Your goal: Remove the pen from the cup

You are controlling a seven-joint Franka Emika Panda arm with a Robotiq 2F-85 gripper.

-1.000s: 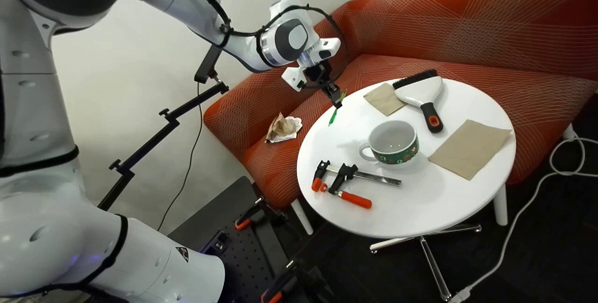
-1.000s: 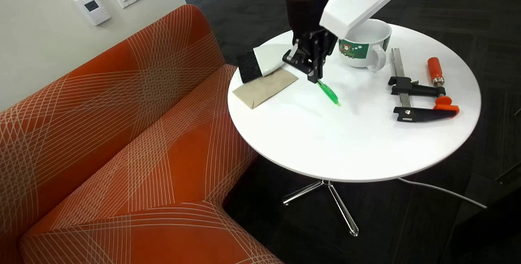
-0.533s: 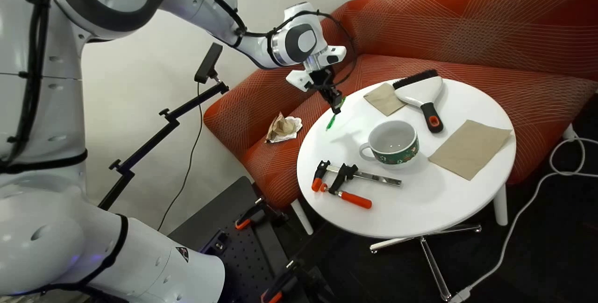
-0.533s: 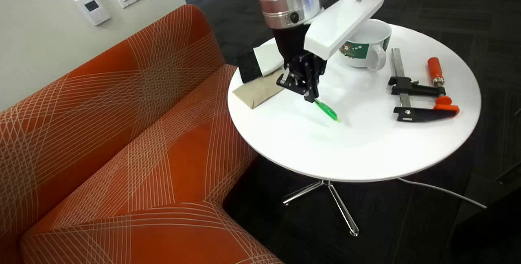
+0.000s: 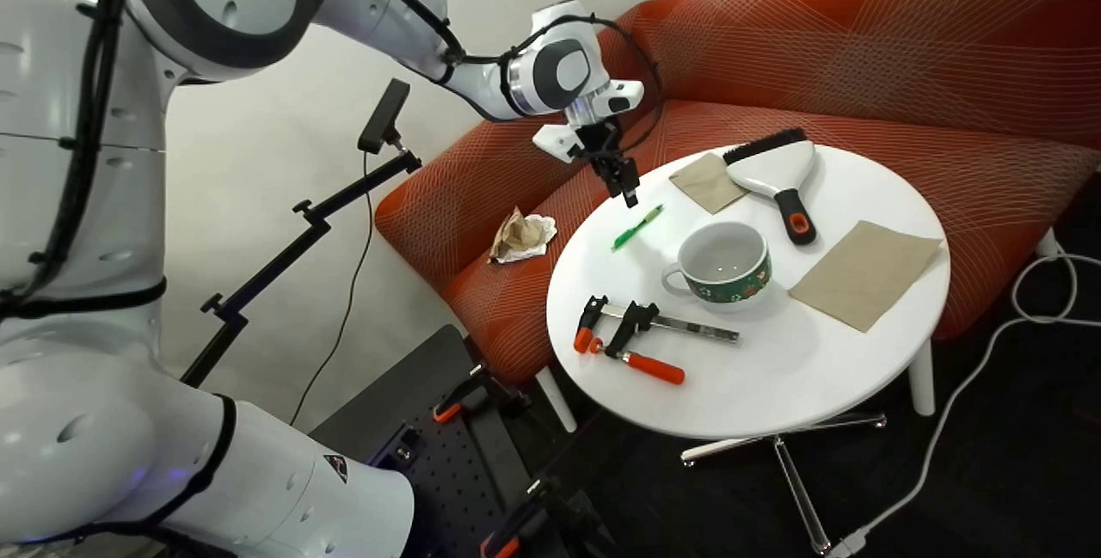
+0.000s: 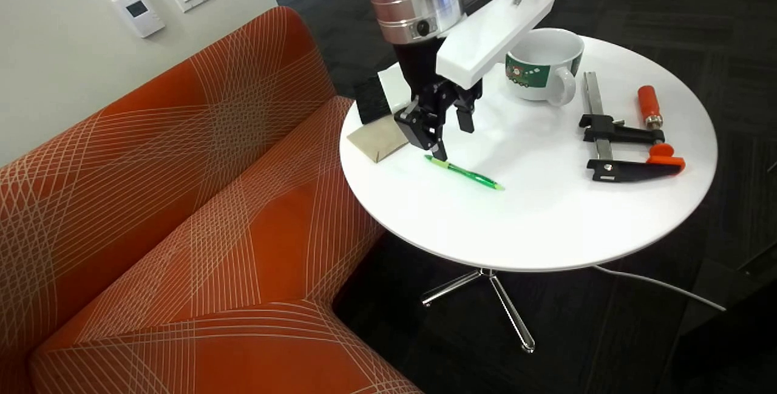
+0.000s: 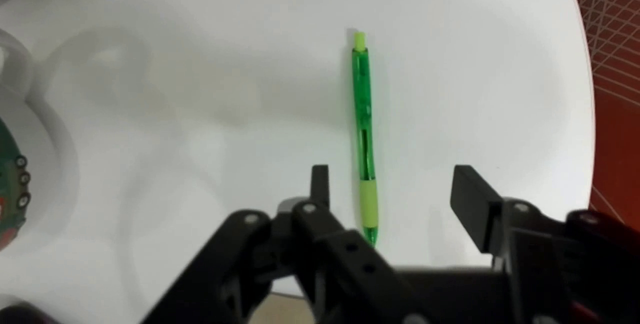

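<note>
A slim, translucent green pen (image 7: 364,119) with a lighter green grip lies flat on the round white counter (image 5: 757,399), below your black, jointed fingers (image 7: 475,209) — clear of the wide, round, green-banded white cup (image 6: 540,75) and held by nothing. Your fingers are released and spread well apart, one to either side of the pen's writing end. What your coming move turns on: the pen's long axis runs forward from the fingers, roughly square to the line joining them, so its grip lies between the two and its clicker end points out ahead. It sits nearer the cup-side finger than the outer one. How near the fingers come to the counter is hard to tell.

To the cup side, well apart from the fingers, that cup stands upright with no pen showing inside. Ahead on the same side lies a black metal bar clamp (image 6: 625,133) with red handles. Behind the fingers you have a small brown paper square (image 6: 379,142), and past it a white brush (image 5: 787,167) with black bristles.

The removal looks done, so I'd lift straight up — drifting sideways could roll the pen.
</note>
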